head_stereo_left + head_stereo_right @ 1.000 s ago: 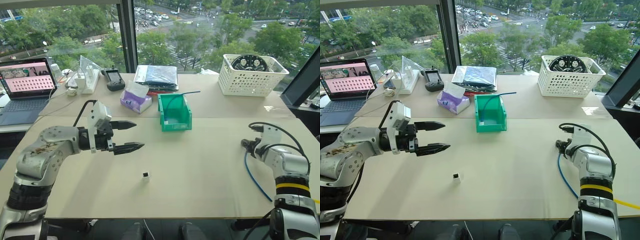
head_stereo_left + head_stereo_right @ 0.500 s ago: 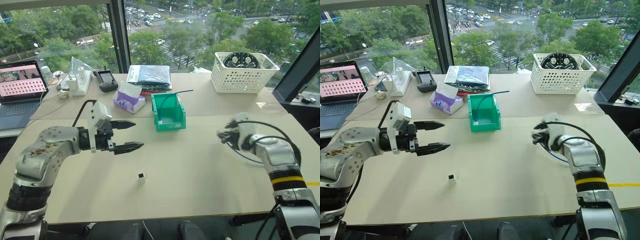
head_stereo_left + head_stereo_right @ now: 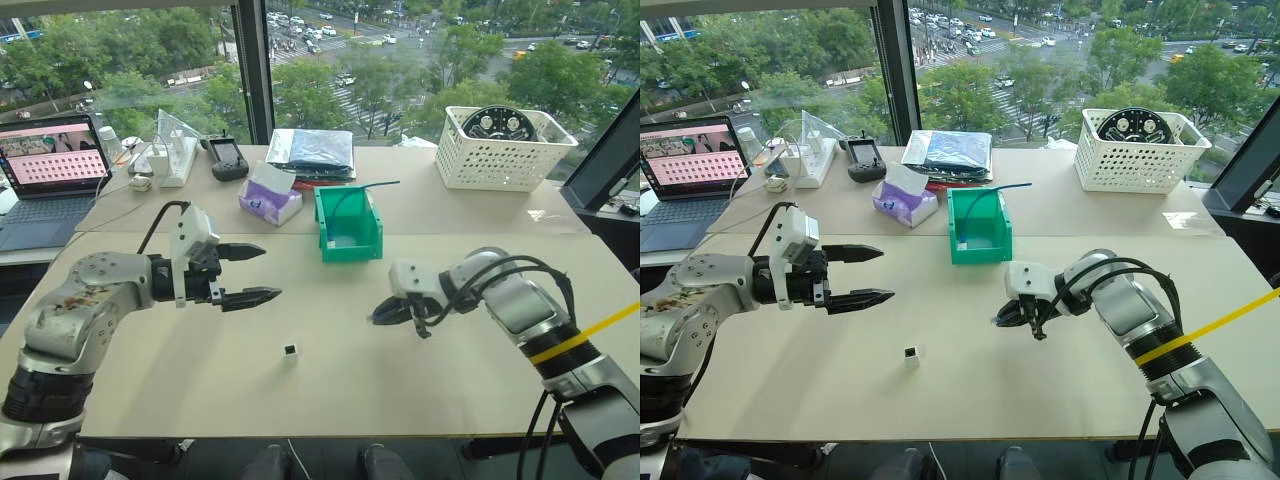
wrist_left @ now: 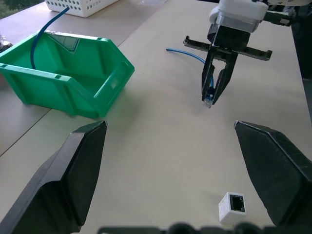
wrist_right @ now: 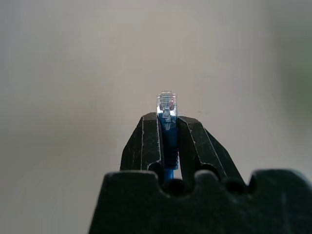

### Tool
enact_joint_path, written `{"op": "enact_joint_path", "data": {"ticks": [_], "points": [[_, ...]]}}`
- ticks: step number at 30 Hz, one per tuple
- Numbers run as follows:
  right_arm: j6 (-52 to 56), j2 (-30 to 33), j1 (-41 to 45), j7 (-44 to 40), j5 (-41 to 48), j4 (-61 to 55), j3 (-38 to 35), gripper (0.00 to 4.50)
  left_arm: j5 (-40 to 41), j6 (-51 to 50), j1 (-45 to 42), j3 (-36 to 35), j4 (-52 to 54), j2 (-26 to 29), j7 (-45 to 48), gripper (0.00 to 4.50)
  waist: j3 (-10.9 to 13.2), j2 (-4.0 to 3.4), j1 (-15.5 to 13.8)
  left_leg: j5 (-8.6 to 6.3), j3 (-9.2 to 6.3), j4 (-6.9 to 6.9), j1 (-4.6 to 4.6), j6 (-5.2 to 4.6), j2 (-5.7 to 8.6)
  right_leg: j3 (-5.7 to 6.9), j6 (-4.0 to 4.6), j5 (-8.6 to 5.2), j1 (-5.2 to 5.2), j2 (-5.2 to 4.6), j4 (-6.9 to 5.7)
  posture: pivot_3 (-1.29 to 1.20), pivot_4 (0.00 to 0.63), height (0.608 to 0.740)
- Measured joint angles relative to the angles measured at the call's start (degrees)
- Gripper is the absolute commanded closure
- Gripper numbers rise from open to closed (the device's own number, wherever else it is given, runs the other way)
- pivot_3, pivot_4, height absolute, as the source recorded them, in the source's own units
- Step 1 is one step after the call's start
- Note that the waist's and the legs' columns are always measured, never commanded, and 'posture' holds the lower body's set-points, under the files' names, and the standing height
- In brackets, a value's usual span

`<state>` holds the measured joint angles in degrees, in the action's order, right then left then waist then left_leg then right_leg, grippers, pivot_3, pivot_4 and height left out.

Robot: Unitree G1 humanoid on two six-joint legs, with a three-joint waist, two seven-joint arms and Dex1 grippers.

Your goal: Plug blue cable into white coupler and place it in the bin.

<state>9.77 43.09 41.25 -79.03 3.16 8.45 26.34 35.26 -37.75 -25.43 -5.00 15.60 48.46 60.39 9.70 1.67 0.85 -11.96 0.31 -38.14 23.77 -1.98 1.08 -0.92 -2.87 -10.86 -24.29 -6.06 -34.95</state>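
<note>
Right gripper (image 3: 1018,318) clamped on blue cable (image 4: 208,93) just behind clear plug, plug tip poking forward, ready for insertion. Left gripper (image 3: 252,274) wide apart, hovering behind white coupler (image 3: 290,351), loose on near desk (image 3: 330,400). Bin (image 3: 349,225) farther back, waiting.

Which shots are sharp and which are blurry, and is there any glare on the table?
Right wrist view: clear plug sharp, tabletop behind blurred. Left wrist view: own fingers soft, white coupler fairly crisp. Eye views: even daylight, a bright patch on the table near the white basket.
</note>
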Motion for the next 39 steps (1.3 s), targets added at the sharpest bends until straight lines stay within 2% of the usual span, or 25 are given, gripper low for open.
{"op": "enact_joint_path", "data": {"ticks": [7, 9, 13, 17, 19, 20, 24, 30, 35, 39], "points": [[-3.0, -1.3, -2.3, -1.8, -2.7, 0.0, 1.9, 4.37, 0.1, -0.1, 0.6, 0.0, 0.5, 0.9, 1.0, 0.00, 0.0, 0.00, 0.0, 0.00, 0.00, 0.00, 0.00, 0.00, 0.01, 0.00, 0.06, 0.03, -0.01, 0.00, -0.02, 0.00, 0.150, 0.740], [-3.7, -1.2, -2.5, -2.0, -3.2, -0.1, 2.0, 3.37, 0.1, -0.1, 0.6, 0.1, 1.0, 0.9, 1.1, 0.00, 0.0, 0.00, 0.0, 0.00, 0.00, 0.00, -0.01, 0.01, 0.00, 0.00, 0.06, 0.03, 0.00, 0.00, -0.02, 0.00, 0.150, 0.740], [-3.6, -0.6, -3.1, -2.4, -3.5, -1.5, 1.9, 2.34, 0.5, -0.1, 0.6, 0.5, 1.5, 0.9, 1.4, 0.00, 0.0, 0.00, -0.2, 0.00, -0.02, 0.00, -0.01, 0.01, 0.00, 0.01, 0.06, 0.03, 0.01, 0.00, -0.02, 0.00, 0.150, 0.740], [3.0, 0.3, -4.4, -3.8, -1.5, -5.3, 1.1, 0.84, 0.6, -0.1, 0.2, 1.7, 1.3, 0.9, 2.3, 0.00, 0.0, 0.00, -0.2, 0.00, -0.02, -0.01, 0.00, 0.01, 0.01, 0.02, 0.07, 0.03, -0.01, 0.00, -0.04, 0.00, 0.150, 0.740], [8.1, 2.1, -4.7, -3.8, 0.7, -9.5, -1.5, 0.26, 0.3, 0.1, -1.4, 2.7, 0.1, 0.8, 3.0, 0.00, 0.0, -0.01, -0.3, 0.01, -0.02, -0.02, 0.01, 0.02, 0.01, 0.02, 0.07, 0.03, -0.01, 0.00, -0.05, 0.00, 0.150, 0.740], [9.2, 2.8, -4.7, -3.8, 1.2, -10.6, -2.5, 0.11, 0.2, 0.1, -1.7, 2.8, -0.3, 0.8, 3.2, 0.00, 0.0, -0.01, -0.3, 0.01, -0.03, -0.02, 0.00, 0.02, 0.01, 0.02, 0.07, 0.03, 0.00, 0.00, -0.05, 0.00, 0.150, 0.740], [13.5, 3.9, -5.6, -1.6, 2.7, -15.5, -6.5, 0.11, -0.9, 0.6, -2.8, 4.2, -2.4, 0.3, 4.4, 0.00, 0.0, 0.01, -0.2, 0.01, -0.04, -0.02, 0.00, 0.02, -0.01, 0.05, 0.00, -0.03, 0.00, 0.01, -0.04, 0.00, 0.150, 0.740], [18.4, 4.1, -11.2, 2.9, 2.7, -18.8, -7.1, 0.11, -2.0, 2.4, -4.4, 5.3, -4.5, -0.9, 5.9, 0.00, 0.0, 0.02, -0.2, 0.01, -0.02, -0.02, 0.01, 0.02, 0.01, 0.04, 0.08, 0.01, 0.01, -0.01, -0.04, 0.00, 0.150, 0.740], [18.1, 3.4, -13.4, 6.0, 2.3, -18.3, -7.1, 0.11, -2.0, 2.5, -4.4, 5.2, -4.7, -1.4, 6.5, 0.00, 0.0, 0.03, -0.2, 0.01, -0.01, -0.02, 0.01, 0.02, 0.00, 0.03, 0.02, -0.03, 0.00, -0.01, -0.04, 0.00, 0.150, 0.740], [19.3, 3.8, -13.3, 7.0, 3.3, -18.5, -8.9, 0.11, -1.1, 1.2, -7.8, 6.0, -4.9, -6.9, 4.4, 0.00, 0.1, 0.07, -0.7, 0.01, -0.06, -0.17, 0.05, 0.02, 0.01, 0.07, 0.01, -0.03, 0.05, -0.01, -0.05, 0.00, 0.150, 0.740]]}}
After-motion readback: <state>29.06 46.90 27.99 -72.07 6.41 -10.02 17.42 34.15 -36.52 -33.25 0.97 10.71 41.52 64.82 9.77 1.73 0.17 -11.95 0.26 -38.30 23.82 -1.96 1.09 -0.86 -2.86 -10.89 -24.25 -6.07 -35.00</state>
